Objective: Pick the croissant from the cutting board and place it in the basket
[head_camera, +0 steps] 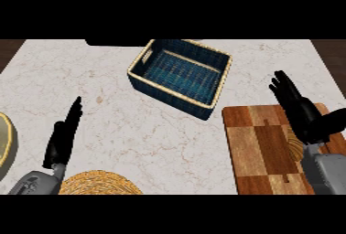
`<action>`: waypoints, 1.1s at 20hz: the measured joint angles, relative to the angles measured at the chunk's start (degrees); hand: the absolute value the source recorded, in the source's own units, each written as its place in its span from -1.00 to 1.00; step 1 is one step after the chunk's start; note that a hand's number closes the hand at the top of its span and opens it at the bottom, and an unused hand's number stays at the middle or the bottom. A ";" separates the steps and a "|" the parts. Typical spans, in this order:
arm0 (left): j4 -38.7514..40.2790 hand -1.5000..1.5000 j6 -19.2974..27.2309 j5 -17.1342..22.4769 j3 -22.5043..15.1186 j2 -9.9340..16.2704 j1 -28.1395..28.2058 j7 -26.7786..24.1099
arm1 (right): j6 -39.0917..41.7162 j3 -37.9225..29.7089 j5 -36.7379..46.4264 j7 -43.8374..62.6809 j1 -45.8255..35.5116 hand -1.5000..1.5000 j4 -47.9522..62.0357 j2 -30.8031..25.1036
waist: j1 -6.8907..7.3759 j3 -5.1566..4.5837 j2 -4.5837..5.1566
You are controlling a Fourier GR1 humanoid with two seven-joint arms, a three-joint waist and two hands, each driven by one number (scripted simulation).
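While the right hand (300,107) hovers spread over the cutting board (260,148), croissant (296,146) (mostly hidden beneath it) ungrasped, reach step continues; next: lower, curl fingers, carry to basket (181,73).

Left hand (62,137) open, fingers straight; right hand (300,107) open, fingers extended.

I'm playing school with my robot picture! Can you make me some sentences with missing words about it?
1. The basket is woven in the colour ____.
2. The cutting board is made of ____.
3. The right hand hovers over the ____ board.
4. The left hand is over the ____ counter.

Missing words: blue; wood; cutting; marble
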 measured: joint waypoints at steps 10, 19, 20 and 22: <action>-3.46 0.00 -6.52 6.55 5.40 2.25 -3.34 2.53 | 15.02 -9.65 -0.31 -16.75 -5.64 -1.00 0.01 -15.40 | -0.31 1.00 1.88; -2.35 0.00 -12.17 9.20 9.12 3.07 -4.77 4.96 | 0.85 -1.83 15.85 -13.22 -6.41 -1.00 -10.12 -7.75 | -0.82 0.92 1.57; -2.62 0.00 -12.50 9.16 9.30 3.08 -3.78 4.41 | 0.54 -1.49 16.27 -9.46 -7.05 -1.00 -11.70 -7.95 | -0.81 0.91 1.50; -2.37 0.00 -12.89 9.26 9.65 3.17 -3.92 4.66 | 1.97 -1.21 16.33 -1.30 -9.12 -1.00 -13.58 -10.14 | -0.99 0.84 1.39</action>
